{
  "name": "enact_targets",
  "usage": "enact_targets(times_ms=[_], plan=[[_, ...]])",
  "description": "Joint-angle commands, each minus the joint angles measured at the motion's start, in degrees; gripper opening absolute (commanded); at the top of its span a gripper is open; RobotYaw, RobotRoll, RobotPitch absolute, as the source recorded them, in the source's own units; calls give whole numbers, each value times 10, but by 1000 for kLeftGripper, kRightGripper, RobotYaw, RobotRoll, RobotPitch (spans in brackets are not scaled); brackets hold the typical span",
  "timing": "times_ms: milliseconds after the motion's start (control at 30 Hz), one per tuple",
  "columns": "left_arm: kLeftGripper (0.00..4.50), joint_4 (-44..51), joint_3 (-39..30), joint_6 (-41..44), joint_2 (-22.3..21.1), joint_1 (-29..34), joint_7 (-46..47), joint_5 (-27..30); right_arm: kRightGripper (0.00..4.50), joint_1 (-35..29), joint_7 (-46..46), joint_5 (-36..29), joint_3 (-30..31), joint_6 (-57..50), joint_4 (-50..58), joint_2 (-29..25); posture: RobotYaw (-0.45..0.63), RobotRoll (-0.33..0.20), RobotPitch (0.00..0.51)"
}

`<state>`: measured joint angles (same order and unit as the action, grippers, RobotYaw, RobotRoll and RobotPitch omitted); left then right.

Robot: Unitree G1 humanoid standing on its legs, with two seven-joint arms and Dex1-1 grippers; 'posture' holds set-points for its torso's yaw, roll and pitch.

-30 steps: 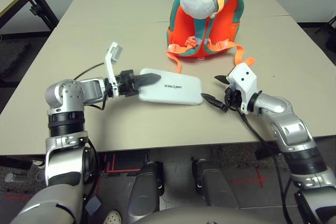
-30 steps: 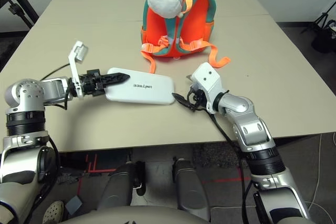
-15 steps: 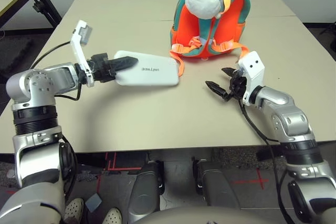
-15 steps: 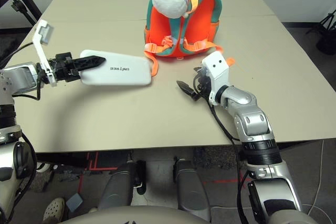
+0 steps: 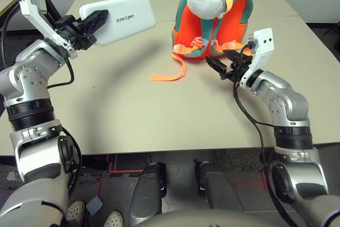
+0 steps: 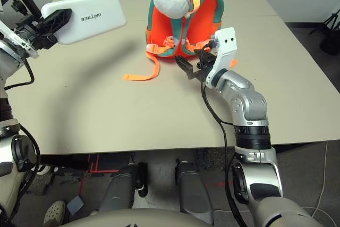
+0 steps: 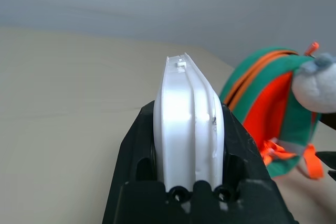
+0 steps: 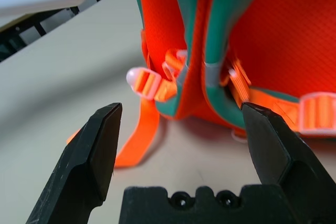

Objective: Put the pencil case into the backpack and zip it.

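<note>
Our left gripper (image 5: 87, 25) is clamped on one end of the pencil case (image 5: 119, 18), holding it in the air over the left part of the table (image 5: 133, 115), well apart from the backpack (image 5: 212, 19). Backpack stands upright at table centre-back, plush ball (image 5: 204, 1) on its front, one strap (image 5: 172, 73) trailing forward. Our right gripper (image 5: 222, 66) sits just beside the backpack's base, fingers (image 8: 97, 145) spread apart, holding nothing.

Bare table (image 5: 106, 104) lies open at 9 o'clock of the backpack (image 5: 234, 19) (only an orange strap (image 5: 170, 73) trails there).
</note>
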<state>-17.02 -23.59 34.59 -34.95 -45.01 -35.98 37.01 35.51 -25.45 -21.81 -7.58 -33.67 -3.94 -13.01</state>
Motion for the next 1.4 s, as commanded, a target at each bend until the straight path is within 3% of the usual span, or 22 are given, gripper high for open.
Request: enact_targets(times_ms=[33,1000,1100,1400], plan=[[1258,-9,5,-35,5,-16,-2,-12,4500,19,17,5,-3,22,-28,9,-34,0,135],[1258,-11,34,-61,28,-19,0,-26,4500,192,38,63,2,254,-377,62,-21,0,123],[1258,-9,35,-62,30,-19,1,-26,3875,199,37,65,-2,274,-400,63,-17,0,123],[1257,-8,41,-64,39,-17,2,-29,579,189,17,66,0,277,-386,51,-26,0,123]])
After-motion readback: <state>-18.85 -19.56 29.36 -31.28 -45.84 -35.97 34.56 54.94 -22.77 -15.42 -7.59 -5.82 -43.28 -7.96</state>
